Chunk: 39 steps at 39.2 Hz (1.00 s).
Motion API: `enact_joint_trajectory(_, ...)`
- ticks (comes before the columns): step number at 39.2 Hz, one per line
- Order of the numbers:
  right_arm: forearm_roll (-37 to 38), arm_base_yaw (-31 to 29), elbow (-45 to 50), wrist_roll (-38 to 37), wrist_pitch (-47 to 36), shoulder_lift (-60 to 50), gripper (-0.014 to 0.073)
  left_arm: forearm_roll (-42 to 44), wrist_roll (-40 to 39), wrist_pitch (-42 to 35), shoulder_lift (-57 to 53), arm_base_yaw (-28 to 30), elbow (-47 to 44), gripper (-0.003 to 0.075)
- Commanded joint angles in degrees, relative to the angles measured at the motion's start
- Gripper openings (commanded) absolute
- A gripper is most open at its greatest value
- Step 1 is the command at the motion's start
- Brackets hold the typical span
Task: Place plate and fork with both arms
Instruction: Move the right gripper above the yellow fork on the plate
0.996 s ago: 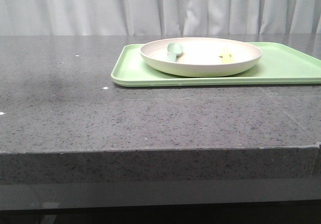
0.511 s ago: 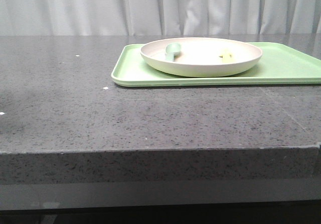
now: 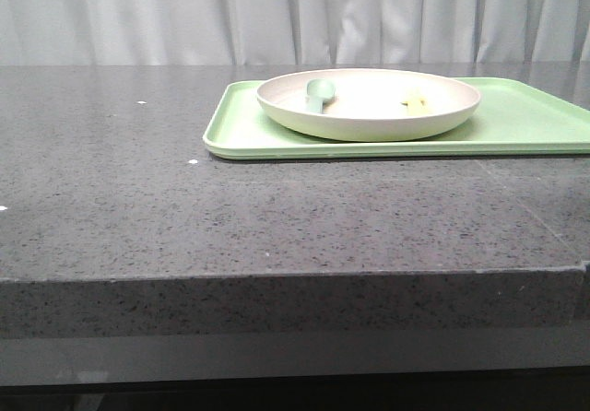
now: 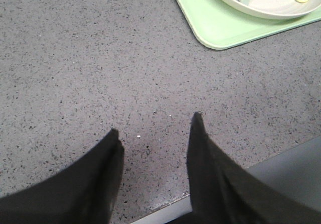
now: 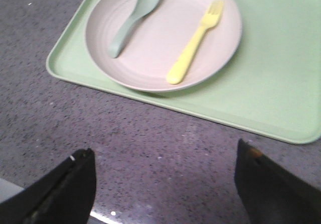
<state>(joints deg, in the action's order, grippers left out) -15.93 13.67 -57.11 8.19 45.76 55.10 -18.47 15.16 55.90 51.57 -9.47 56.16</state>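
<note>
The cream-white plate (image 3: pixel 369 105) sits on the light-green tray (image 3: pixel 516 125) at the back of the dark stone table. It also shows in the right wrist view (image 5: pixel 163 33) and partly in the left wrist view (image 4: pixel 266 3). The yellow fork (image 5: pixel 195 42) lies in the plate beside a pale green spoon (image 5: pixel 134 18); in the front view only a bit of the fork (image 3: pixel 415 102) shows. My left gripper (image 4: pixel 155 122) is open and empty over bare table near the front edge. My right gripper (image 5: pixel 165 156) is wide open and empty, short of the tray. Neither arm shows in the front view.
The tray (image 5: pixel 281 83) has free room beside the plate. The table's front edge (image 3: pixel 295 277) runs across the front view, and it lies close under both grippers. White curtains hang behind the table.
The plate, tray, fork and spoon lie as before. No arm has come into the front view.
</note>
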Motion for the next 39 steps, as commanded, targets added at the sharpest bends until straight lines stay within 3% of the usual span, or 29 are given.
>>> enact_joint_trajectory(1,-0.89,3.32,-6.43,-1.81,-0.92,5.23,0.0590,-1.15,0.22,-2.86,-0.38,0.12,1.33,0.0306)
enact_joint_trajectory(14,12.55,8.33,-25.29,-17.91,10.95,26.01,0.0590,2.37,0.22,-3.08,-0.31,0.12,0.25,0.0306)
enact_joint_trajectory(30,20.54,8.00,-46.84,-24.15,21.62,46.31,0.0590,2.51,0.22,-3.08,-0.31,0.12,0.25,0.0306)
enact_joint_trajectory(39,20.40,5.66,-54.23,-27.07,23.08,52.71,0.0590,2.51,0.22,-3.08,-0.31,0.12,0.25,0.0306)
